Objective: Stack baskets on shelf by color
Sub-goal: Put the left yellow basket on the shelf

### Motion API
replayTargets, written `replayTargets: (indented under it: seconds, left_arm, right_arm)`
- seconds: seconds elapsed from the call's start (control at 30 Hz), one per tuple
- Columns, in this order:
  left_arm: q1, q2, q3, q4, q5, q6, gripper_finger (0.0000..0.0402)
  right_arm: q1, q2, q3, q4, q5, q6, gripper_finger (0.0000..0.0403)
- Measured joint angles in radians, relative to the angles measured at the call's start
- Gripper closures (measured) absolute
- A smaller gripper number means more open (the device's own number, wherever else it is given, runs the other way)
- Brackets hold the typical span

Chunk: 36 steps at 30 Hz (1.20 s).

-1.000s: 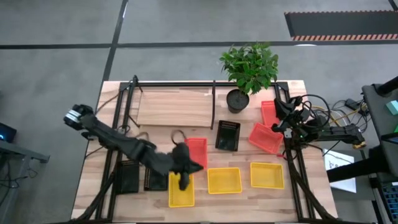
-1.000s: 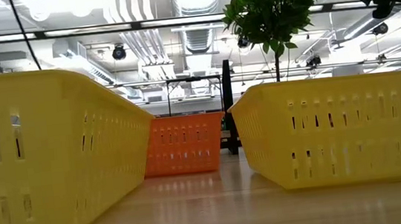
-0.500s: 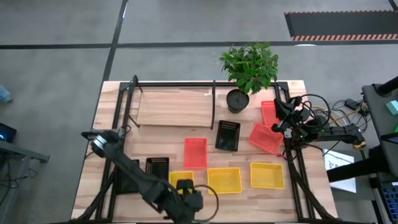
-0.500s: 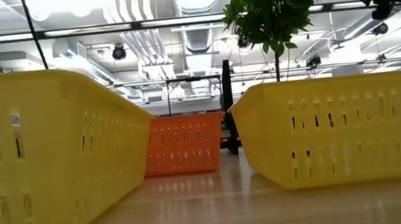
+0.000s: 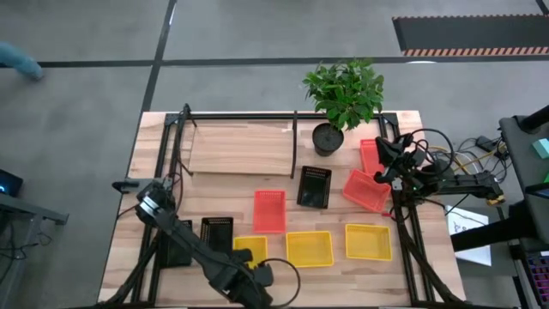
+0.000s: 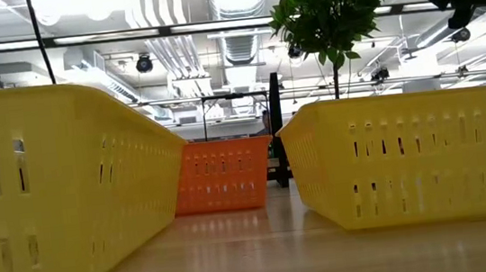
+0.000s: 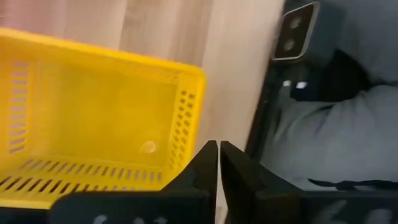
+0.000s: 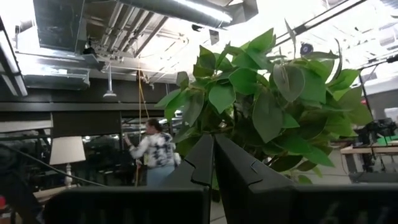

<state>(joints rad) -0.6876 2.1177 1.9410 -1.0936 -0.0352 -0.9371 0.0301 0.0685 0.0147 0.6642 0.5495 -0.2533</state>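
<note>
Three yellow baskets (image 5: 309,249) lie in a row near the table's front edge. Red-orange baskets (image 5: 269,210) and black baskets (image 5: 314,186) lie scattered behind them. The pale shelf board (image 5: 242,150) lies at the far left inside thin black rods. My left gripper (image 7: 217,157) points steeply down, shut and holding nothing. It hangs just past the near wall (image 7: 186,124) of the leftmost yellow basket (image 5: 249,249), over the strip of table at the front edge. My right gripper (image 8: 212,149) waits shut at the right side (image 5: 388,154), pointing up.
A potted plant (image 5: 343,94) stands at the far right of the shelf. Two red-orange baskets (image 5: 369,190) lie beside the right arm, with cables (image 5: 446,163) past the table's right edge. A small camera (image 7: 292,31) sits at the front edge. In the low view, yellow baskets (image 6: 408,155) fill the foreground.
My left gripper has swung from over the leftmost yellow basket toward the table's near edge, has sunk, and has tipped from a slant to pointing steeply down. It has stayed shut. The right arm has kept still.
</note>
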Motion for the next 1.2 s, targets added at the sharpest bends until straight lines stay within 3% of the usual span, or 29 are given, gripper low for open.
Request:
replayTargets:
  seconds: [0.37, 0.5, 0.93, 1.2]
  left_arm:
    - [0.005, -0.009, -0.038, 0.012, 0.0, 0.028, 0.0278]
    - [0.005, -0.01, -0.064, 0.056, -0.001, 0.035, 0.0256]
    - [0.015, -0.01, -0.224, 0.176, -0.005, 0.035, 0.0289]
    - [0.016, -0.01, -0.237, 0.222, -0.004, 0.052, 0.0351]
  right_arm:
    - [0.0, 0.0, 0.0, -0.024, 0.0, 0.0, 0.0394]
    - [0.0, 0.0, 0.0, -0.025, 0.0, -0.001, 0.0394]
    - [0.0, 0.0, 0.0, -0.025, 0.0, -0.008, 0.0394]
    - [0.0, 0.0, 0.0, -0.025, 0.0, -0.008, 0.0394]
